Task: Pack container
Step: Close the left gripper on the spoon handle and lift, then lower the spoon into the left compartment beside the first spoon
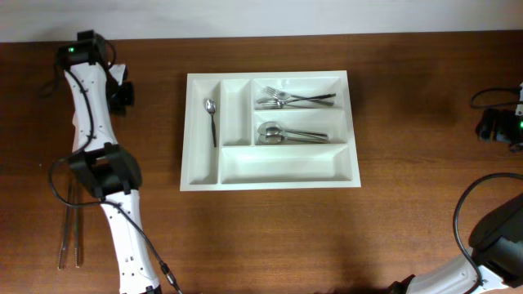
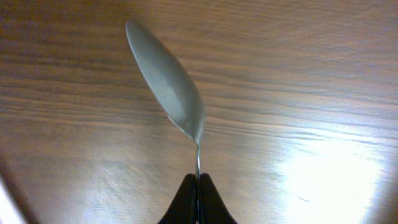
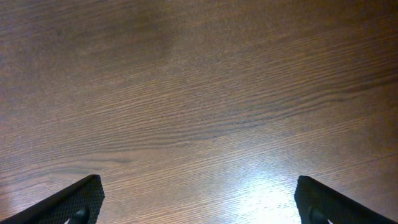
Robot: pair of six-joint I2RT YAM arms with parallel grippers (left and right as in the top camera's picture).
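Left gripper clenched on the thin neck of a spoon over the table; right gripper released, empty. The container lies mid-table, well apart. So narrow a pinch may let the spoon swivel or slip in transit.

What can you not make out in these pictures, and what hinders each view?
Left wrist: most of the handle of the spoon, hidden inside the shut left gripper.
Overhead: how many forks lie in the container; too small, overlapping.
Right wrist: most of the open right gripper, cut off by the bottom edge.
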